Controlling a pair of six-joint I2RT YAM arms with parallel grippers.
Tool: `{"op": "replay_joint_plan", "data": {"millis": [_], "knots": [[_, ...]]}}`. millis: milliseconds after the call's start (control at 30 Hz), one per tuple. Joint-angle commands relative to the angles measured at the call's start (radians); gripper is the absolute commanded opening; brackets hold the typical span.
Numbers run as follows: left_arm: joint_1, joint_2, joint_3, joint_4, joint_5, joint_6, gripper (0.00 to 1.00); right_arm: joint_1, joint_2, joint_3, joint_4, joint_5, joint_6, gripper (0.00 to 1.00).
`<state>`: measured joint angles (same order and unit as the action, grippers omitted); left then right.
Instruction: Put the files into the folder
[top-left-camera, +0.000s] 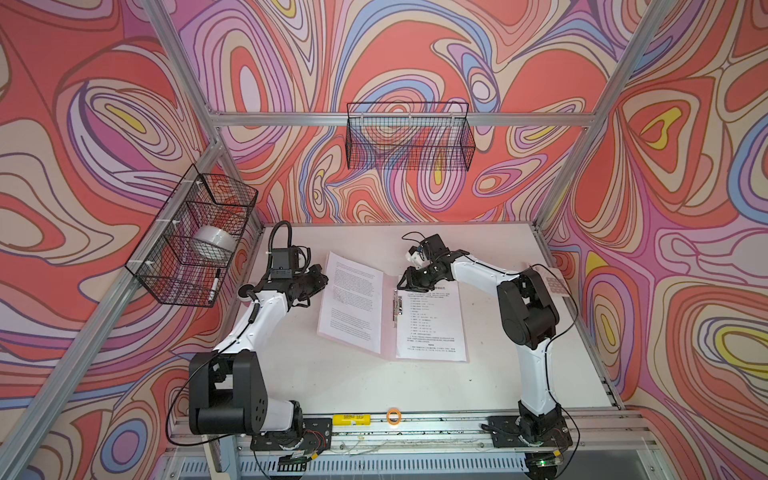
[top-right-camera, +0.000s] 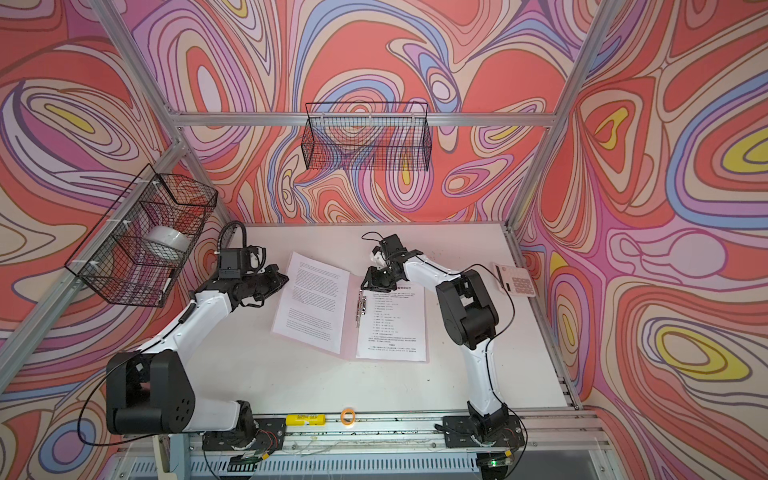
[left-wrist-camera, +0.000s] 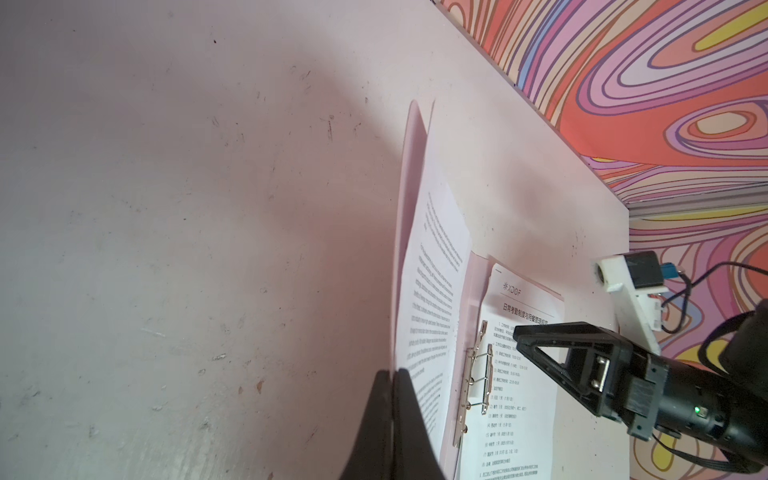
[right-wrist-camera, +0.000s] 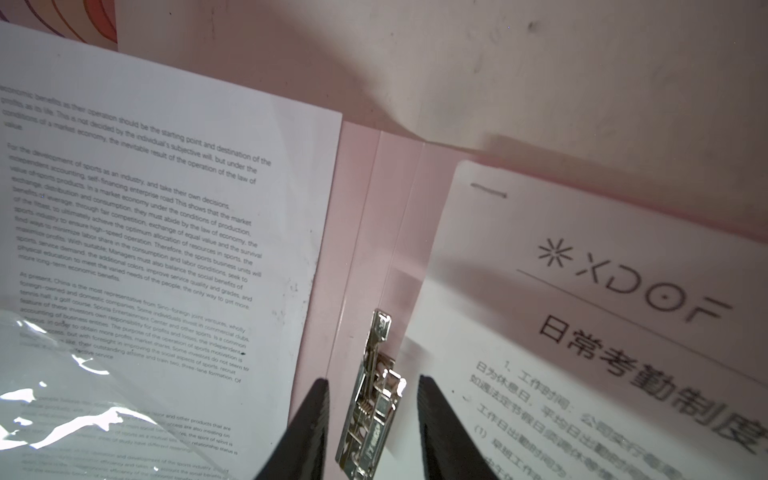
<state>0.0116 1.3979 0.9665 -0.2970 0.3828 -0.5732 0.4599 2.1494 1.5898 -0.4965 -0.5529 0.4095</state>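
The pale-pink folder (top-left-camera: 388, 328) (top-right-camera: 350, 328) lies open mid-table, its metal clip (top-left-camera: 397, 305) (right-wrist-camera: 374, 399) along the spine. Of the files, one sheet with a bold heading (top-left-camera: 428, 320) (right-wrist-camera: 602, 332) lies flat on the right half. Another, in dense text (top-left-camera: 353, 299) (left-wrist-camera: 432, 291), rests on the left cover, which is tilted up. My left gripper (top-left-camera: 324, 282) (left-wrist-camera: 392, 372) is shut on that cover's outer edge together with the sheet. Over the clip's far end my right gripper (top-left-camera: 405, 284) (right-wrist-camera: 372, 379) stands open, a finger on each side, not touching it.
A pinkish-white calculator (top-right-camera: 515, 282) lies at the table's right edge behind the right arm. Wire baskets hang on the back wall (top-left-camera: 409, 137) and left wall (top-left-camera: 195, 237). A yellow block (top-left-camera: 351, 419) and an orange ring (top-left-camera: 393, 415) sit on the front rail.
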Motion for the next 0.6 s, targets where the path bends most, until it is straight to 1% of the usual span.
{"op": "replay_joint_plan", "data": {"millis": [0,300,567], "knots": [[-0.007,-0.031,-0.021,-0.021,-0.038,-0.019,0.00,0.012,0.038,0.030,0.046,-0.038,0.002,0.36],[-0.007,-0.012,-0.018,-0.022,-0.026,-0.007,0.00,0.015,0.090,0.068,0.061,-0.058,0.005,0.35],[-0.007,-0.014,-0.019,-0.022,-0.025,-0.005,0.00,0.018,0.122,0.098,0.037,-0.047,0.002,0.34]]}}
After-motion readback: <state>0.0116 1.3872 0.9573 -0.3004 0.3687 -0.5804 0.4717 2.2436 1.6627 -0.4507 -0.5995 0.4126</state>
